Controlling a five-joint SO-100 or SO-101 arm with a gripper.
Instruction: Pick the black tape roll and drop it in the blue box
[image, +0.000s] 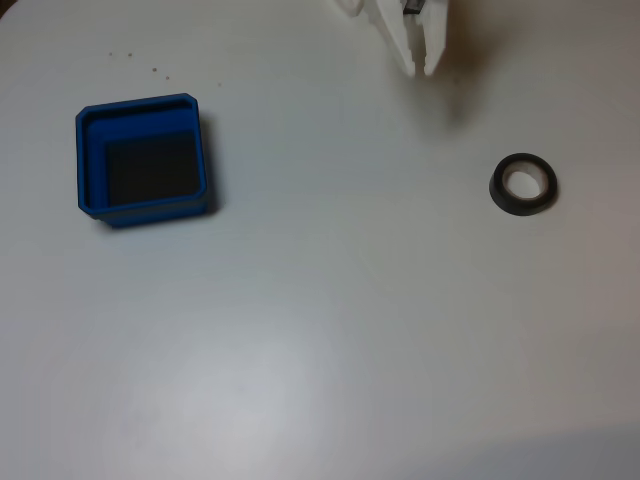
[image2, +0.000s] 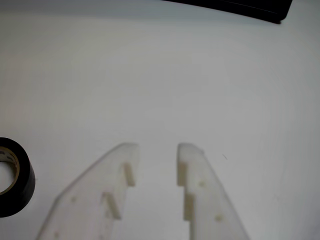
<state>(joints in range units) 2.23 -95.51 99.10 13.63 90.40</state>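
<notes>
Fixed view: the white gripper (image: 421, 68) enters from the far edge, right of centre, above the white table (image: 330, 320). The black tape roll (image: 523, 184) lies flat on the table at the right, near the gripper but apart from it (pale core visible). The blue box (image: 141, 157) sits well apart at the far left, its dark floor bare. Wrist view: the gripper (image2: 157, 149) has its two fingers apart with nothing between them; the tape roll (image2: 15, 176) stands at the left edge, beside the left finger.
</notes>
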